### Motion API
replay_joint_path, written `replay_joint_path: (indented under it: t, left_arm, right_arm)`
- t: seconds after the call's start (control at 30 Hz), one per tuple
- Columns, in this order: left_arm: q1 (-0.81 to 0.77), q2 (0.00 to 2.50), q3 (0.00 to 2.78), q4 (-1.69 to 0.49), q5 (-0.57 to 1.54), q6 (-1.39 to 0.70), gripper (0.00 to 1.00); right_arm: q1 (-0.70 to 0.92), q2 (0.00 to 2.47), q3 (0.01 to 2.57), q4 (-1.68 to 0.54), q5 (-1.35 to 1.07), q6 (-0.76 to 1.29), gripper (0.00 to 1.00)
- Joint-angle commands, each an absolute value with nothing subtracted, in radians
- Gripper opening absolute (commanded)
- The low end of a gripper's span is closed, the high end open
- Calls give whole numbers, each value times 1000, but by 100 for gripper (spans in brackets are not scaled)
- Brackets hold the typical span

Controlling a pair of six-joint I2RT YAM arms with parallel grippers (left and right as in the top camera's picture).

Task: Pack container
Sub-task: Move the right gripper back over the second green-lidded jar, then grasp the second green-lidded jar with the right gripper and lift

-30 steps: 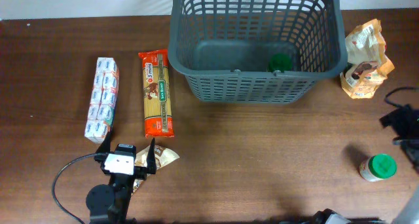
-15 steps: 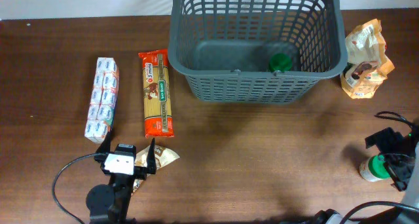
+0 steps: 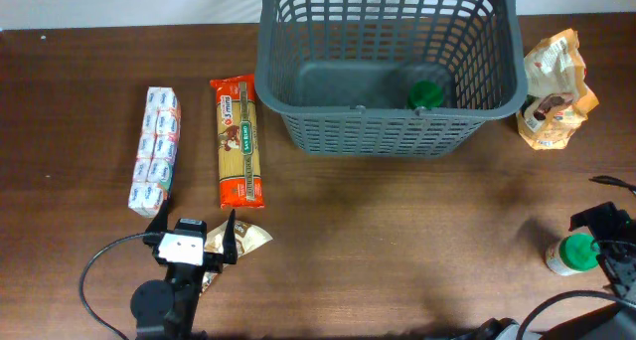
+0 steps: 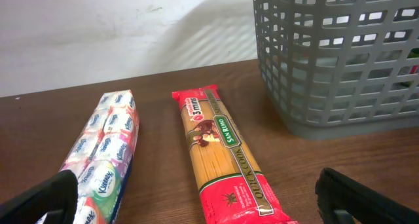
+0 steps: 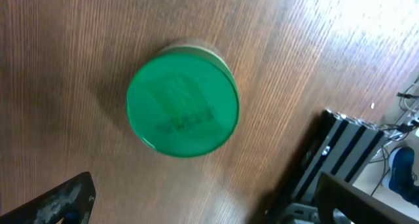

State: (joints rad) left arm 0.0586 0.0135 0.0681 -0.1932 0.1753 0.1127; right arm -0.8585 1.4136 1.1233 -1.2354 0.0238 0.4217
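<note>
The dark grey slotted container [image 3: 388, 131] stands at the back centre and holds a green-lidded item [image 3: 427, 93]; its wall shows in the left wrist view [image 4: 334, 67]. A spaghetti pack [image 3: 238, 141] [image 4: 222, 152] and a tissue pack [image 3: 156, 151] [image 4: 105, 152] lie left of it. My left gripper [image 3: 194, 231] [image 4: 196, 207] is open and empty, near the front left, just short of the spaghetti. My right gripper [image 3: 608, 251] [image 5: 209, 204] is open above a green-lidded jar [image 3: 573, 255] [image 5: 182, 101] at the front right.
A small brown snack packet [image 3: 248, 241] lies under my left gripper's right side. A tan paper bag [image 3: 555, 91] stands right of the container. The table's right edge and a black stand [image 5: 334, 158] are close to the jar.
My right arm has come in over the green-lidded jar from the right edge and settled slightly right of it. The left arm and the items have not moved.
</note>
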Motion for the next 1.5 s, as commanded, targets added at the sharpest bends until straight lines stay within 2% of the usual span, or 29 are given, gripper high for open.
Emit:
replay_joint_path:
  t: [0.0,0.57,1.47]
  left_arm:
    - [57,5,60,-190,168,129,99]
    - [57,5,60,-190,168,129,99]
    - [57,5,60,-190,168,129,99]
  right_arm:
    - [-855,1429,1116,-1217,10,416,99]
    - [-855,1547,1115,-1162,10,436,99]
    - [-817,1563,1102,-1087,11,481,99]
